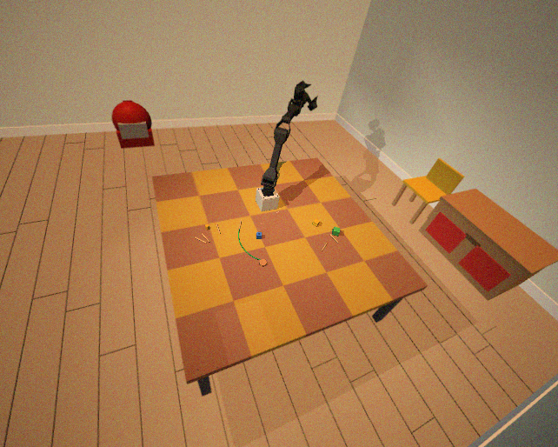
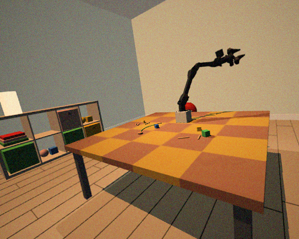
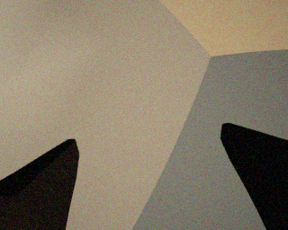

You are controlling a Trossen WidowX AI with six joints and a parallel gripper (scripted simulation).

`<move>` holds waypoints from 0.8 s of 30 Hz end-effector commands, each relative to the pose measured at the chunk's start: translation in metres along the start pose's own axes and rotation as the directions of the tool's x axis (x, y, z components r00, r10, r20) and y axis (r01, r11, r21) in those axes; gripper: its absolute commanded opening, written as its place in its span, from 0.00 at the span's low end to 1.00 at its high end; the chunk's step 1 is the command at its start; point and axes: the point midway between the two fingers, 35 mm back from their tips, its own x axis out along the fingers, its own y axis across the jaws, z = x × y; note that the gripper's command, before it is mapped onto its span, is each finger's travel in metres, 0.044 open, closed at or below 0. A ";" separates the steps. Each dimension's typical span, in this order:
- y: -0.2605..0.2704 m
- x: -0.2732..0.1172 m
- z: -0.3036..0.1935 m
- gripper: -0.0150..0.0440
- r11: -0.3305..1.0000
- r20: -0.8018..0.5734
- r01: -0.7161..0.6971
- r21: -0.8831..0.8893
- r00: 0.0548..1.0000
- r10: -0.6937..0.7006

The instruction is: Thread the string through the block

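My gripper [image 1: 312,90] [image 2: 242,52] [image 3: 151,139] is open and empty, high above the table, pointing away from the objects. A round orange-brown button [image 1: 262,262] [image 2: 140,133] lies on the table. A green string [image 1: 239,239] [image 2: 145,127] curves from it across the table. A thin stick [image 1: 240,224] lies at the string's far end. A small blue block [image 1: 258,235] [image 2: 156,126] stands beside the string's curve, apart from it. A hole is too small to make out in any block, so I cannot tell which has it.
A green cube [image 1: 335,231] [image 2: 205,133] and a yellow piece [image 1: 316,223] [image 2: 198,129] stand with two loose sticks [image 1: 323,246] [image 2: 183,137] on one side. Several more loose sticks [image 1: 218,229] and a small orange-yellow piece [image 1: 208,227] [image 2: 144,121] lie on the other.
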 end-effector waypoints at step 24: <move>0.294 -0.030 -0.166 1.00 0.837 -0.149 -0.536 0.112 0.823 0.548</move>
